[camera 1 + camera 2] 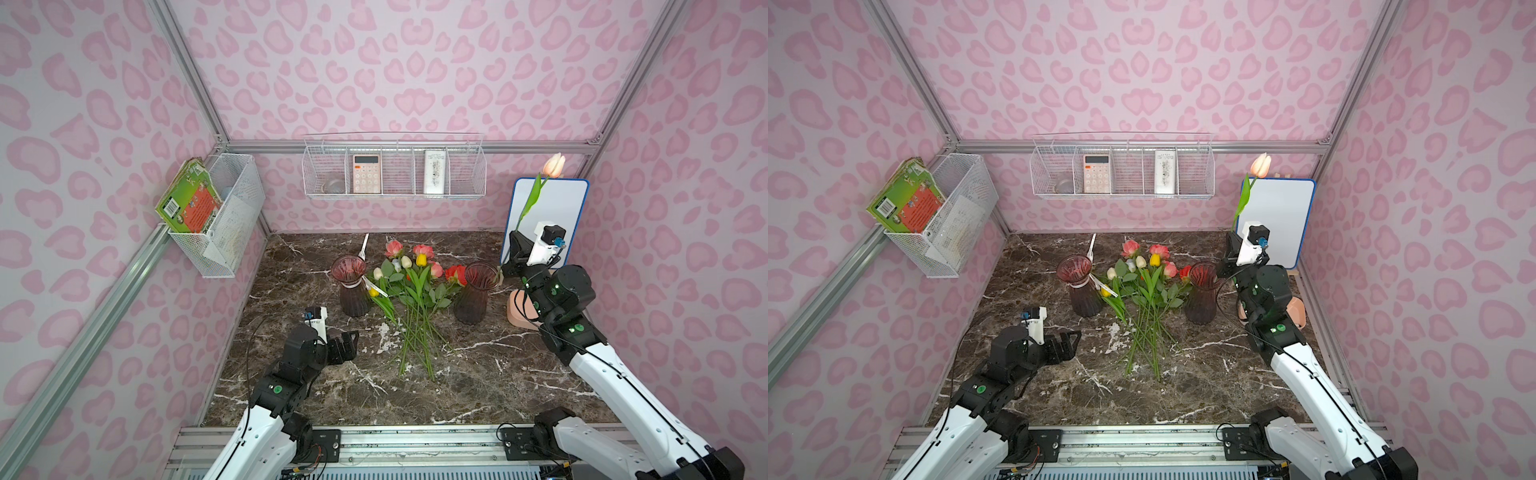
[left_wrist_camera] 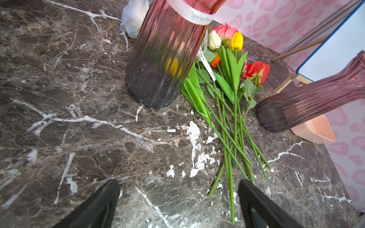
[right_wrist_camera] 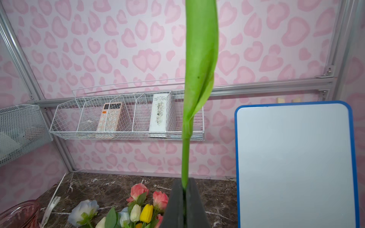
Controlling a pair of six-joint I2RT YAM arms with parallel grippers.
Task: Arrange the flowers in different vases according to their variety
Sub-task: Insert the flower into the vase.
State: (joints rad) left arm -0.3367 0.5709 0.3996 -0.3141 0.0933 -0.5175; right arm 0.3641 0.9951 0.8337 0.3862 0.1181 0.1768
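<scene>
A loose bunch of flowers (image 1: 411, 286) lies on the marble table, roses and tulips with their stems towards the front. It lies between two ribbed purple vases: one with a white neck band (image 1: 353, 286) on the left, a plain one (image 1: 476, 291) on the right. My right gripper (image 1: 515, 243) is raised above and to the right of the plain vase and shut on the green stem (image 3: 185, 154) of a peach tulip (image 1: 554, 164), which it holds upright. The stem's lower end hangs by that vase's rim. My left gripper (image 2: 178, 183) hovers open and empty, low over the table in front of the banded vase (image 2: 164, 59).
A blue-framed whiteboard (image 1: 548, 220) leans at the back right, just behind the right gripper. A peach tray (image 1: 523, 311) sits under the right arm. Wire baskets hang on the back wall (image 1: 395, 170) and the left wall (image 1: 220, 220). A white ribbon strip (image 1: 363, 247) lies behind the banded vase.
</scene>
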